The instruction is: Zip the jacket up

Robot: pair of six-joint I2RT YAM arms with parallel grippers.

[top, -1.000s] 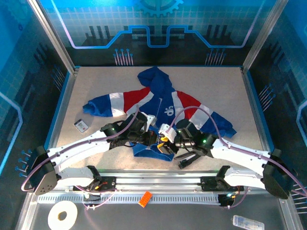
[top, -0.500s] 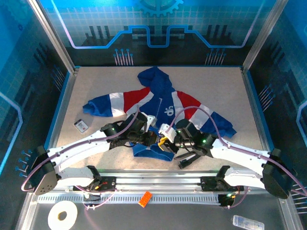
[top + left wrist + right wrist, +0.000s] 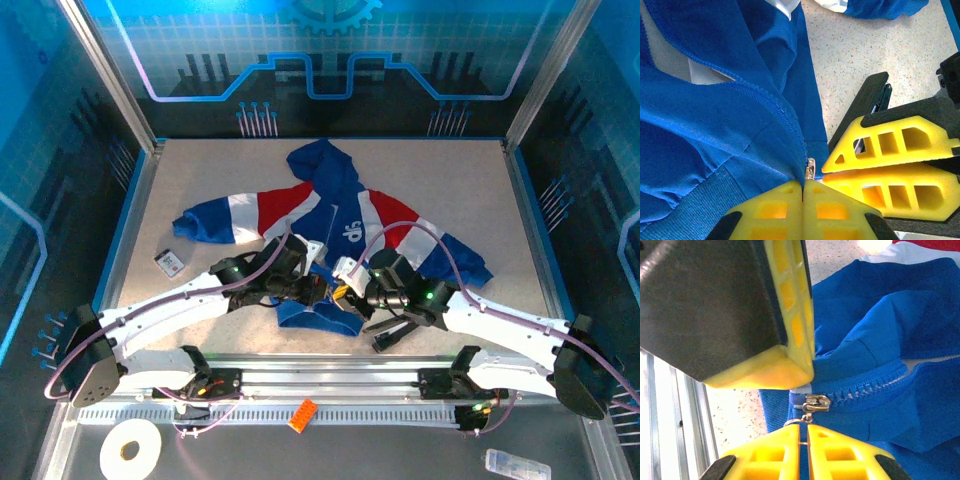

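The blue jacket (image 3: 340, 215) with red and white bands lies flat in mid-table, hood pointing away from the arms. Both grippers meet at its bottom hem. In the left wrist view my left gripper (image 3: 803, 187) is shut on the blue hem fabric (image 3: 765, 165), right beside the metal zipper slider (image 3: 810, 169). In the right wrist view my right gripper (image 3: 803, 432) is nearly shut around the pull ring hanging from that slider (image 3: 816, 402), at the bottom end of the zipper teeth (image 3: 865, 387). Above the slider the two front edges stand apart.
A small card (image 3: 170, 262) lies on the table left of the jacket. Beyond the near metal rail (image 3: 330, 380) sit a white tape roll (image 3: 132, 450), an orange brick (image 3: 302, 414) and a clear packet (image 3: 515, 463). Blue side walls enclose the table.
My right gripper has narrowed its jaws around the zipper pull. Both arms stay almost where they were at the hem; the left grip is unchanged.
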